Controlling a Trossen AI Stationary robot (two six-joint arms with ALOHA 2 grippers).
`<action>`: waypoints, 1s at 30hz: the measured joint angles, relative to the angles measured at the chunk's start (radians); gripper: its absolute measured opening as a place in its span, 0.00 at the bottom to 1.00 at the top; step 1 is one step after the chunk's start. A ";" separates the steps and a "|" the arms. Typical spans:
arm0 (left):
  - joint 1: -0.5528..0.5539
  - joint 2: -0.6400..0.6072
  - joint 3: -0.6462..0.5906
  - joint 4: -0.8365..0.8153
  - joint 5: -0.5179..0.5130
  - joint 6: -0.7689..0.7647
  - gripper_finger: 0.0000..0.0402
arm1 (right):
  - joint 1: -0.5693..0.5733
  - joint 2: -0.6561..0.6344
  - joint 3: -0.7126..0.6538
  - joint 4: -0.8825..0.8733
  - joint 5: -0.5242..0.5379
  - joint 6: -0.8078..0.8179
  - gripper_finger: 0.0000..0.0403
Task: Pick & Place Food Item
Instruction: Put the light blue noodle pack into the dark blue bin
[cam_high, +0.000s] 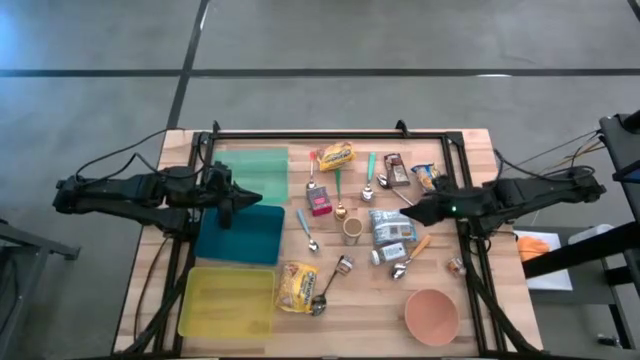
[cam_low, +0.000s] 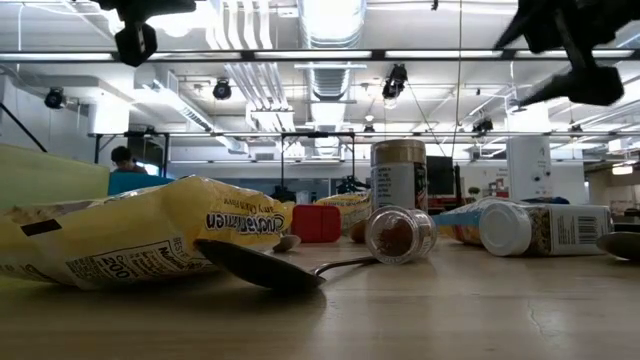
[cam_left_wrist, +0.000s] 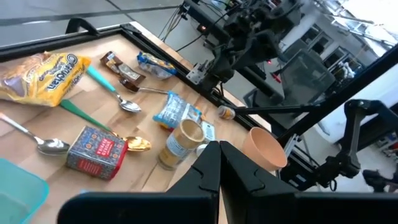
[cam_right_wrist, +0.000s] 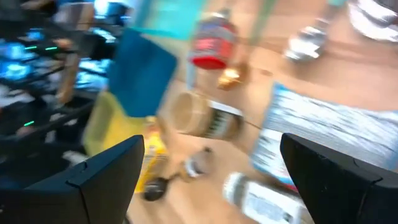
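Wooden tabletop (cam_high: 440, 165) ringed by a black frame, over grey floor. From the high view only: three trays at the left side, green (cam_high: 253, 174), dark teal (cam_high: 240, 234) and yellow (cam_high: 228, 300), lined up from far edge to near edge; a pink bowl (cam_high: 431, 314) at the near right corner.

Left gripper (cam_high: 252, 199) hanging over the seam between green and teal trays, fingers pressed together, holding nothing; confirmed in the left wrist view, where the dark fingers (cam_left_wrist: 219, 168) meet in a closed wedge. Right gripper (cam_high: 418, 210) above the table's right half, just beside a blue-and-white pouch (cam_high: 390, 226), fingers spread wide with nothing between them; in its own wrist view the pouch (cam_right_wrist: 323, 134) and a brown-lidded jar (cam_right_wrist: 202, 118) lie ahead, heavily smeared.

Food items: one yellow snack bag (cam_high: 336, 155) near the far edge, another (cam_high: 296, 286) near the front beside the yellow tray, touching a spoon (cam_high: 322, 298).

Low view filled by that front bag (cam_low: 130, 240) and the spoon (cam_low: 265, 265), hiding most of the trays; a small spice jar (cam_low: 400, 234) on its side and a toppled white bottle (cam_low: 545, 229) visible behind, a person in blue far back. Red tin (cam_left_wrist: 96, 152), gold spoon and teal-handled spoons scattered mid-table. Small wrappers at the far right too small to identify.
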 joint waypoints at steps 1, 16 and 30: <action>0.000 0.000 0.000 0.000 0.000 -0.019 0.01 | 0.000 0.003 0.000 -0.017 0.004 0.025 0.92; 0.000 0.004 -0.001 -0.023 0.003 -0.070 0.01 | 0.001 0.080 -0.005 -0.087 0.001 0.045 0.92; 0.000 0.004 -0.001 -0.025 0.003 -0.099 0.01 | -0.004 0.184 -0.105 -0.165 -0.069 0.109 0.92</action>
